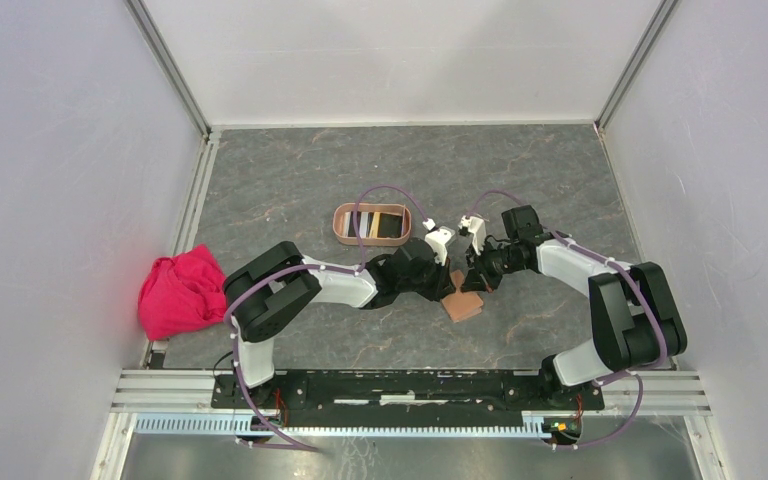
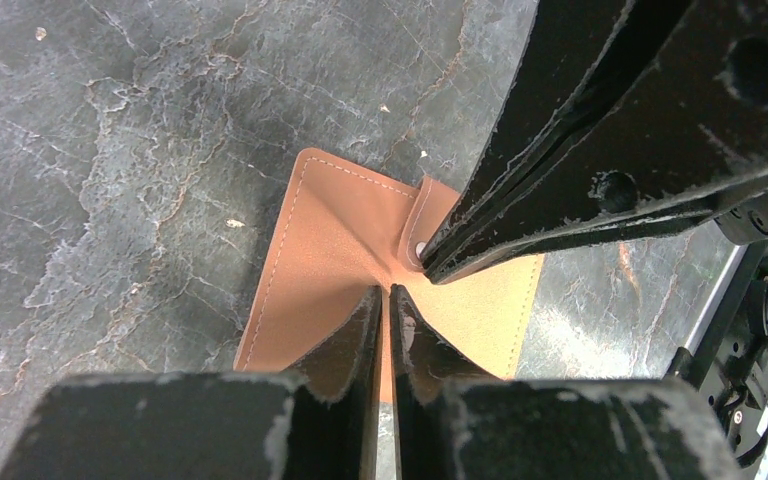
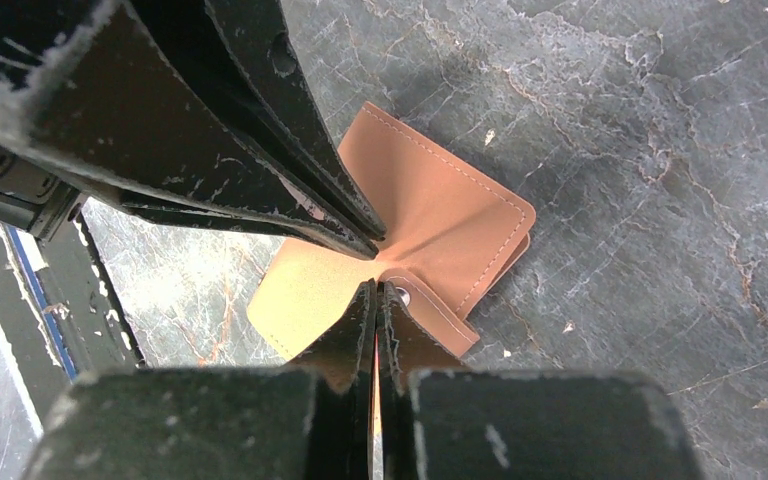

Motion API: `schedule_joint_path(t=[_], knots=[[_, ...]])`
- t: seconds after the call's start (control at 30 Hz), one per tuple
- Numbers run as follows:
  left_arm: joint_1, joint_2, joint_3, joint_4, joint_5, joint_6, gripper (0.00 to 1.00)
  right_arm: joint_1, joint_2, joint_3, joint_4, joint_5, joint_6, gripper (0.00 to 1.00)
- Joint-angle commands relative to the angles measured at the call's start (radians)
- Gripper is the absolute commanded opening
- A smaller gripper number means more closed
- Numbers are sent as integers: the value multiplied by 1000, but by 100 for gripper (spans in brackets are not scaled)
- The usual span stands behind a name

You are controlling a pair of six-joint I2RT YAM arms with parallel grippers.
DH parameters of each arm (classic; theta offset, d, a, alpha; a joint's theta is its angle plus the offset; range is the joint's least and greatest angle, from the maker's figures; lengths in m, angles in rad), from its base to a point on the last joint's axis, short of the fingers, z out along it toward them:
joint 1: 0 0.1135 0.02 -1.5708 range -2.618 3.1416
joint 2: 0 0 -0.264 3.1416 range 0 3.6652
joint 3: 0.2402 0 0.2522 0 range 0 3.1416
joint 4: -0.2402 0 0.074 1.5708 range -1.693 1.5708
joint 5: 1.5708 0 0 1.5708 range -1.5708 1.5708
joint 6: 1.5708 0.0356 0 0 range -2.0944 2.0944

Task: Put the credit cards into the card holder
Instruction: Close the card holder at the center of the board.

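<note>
The salmon-pink tray sits mid-table with credit cards [image 1: 388, 226] inside it, a black one plainest. In front of it lies a brown leather wallet [image 2: 335, 235], partly unfolded, and both grippers meet tip to tip over it. My left gripper [image 2: 388, 292] is shut on a pinch of the wallet's leather, and creases run to its tips. My right gripper [image 3: 375, 288] is shut, its tips against the wallet beside the snap tab [image 3: 430, 315]. No card shows in either wrist view.
A crumpled red cloth [image 1: 180, 290] lies at the table's left edge. White walls close in the table on three sides. The arm bases and a metal rail [image 1: 410, 385] run along the near edge.
</note>
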Motion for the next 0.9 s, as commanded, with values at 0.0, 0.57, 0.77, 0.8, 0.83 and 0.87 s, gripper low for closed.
schedule_joint_path(t=[0.0,0.57,0.77,0.8,0.83,0.87], knots=[[2,14,8,6,25,36,12,9,-20,-15,-11,59,-27,0],[6,9,-1,18,31,35,11,23,57,-20,-15,92,-19,0],[9,6,-7,25,35,32,11,12,69,-14,-17,137,-5,0],[10,6,-9,27,35,32,11,8,70,-11,-21,146,-6,0],[10,6,-10,27,36,30,11,3,72,-9,-24,150,-9,0],[11,5,-11,29,36,30,11,-5,72,-8,-27,150,-10,0]])
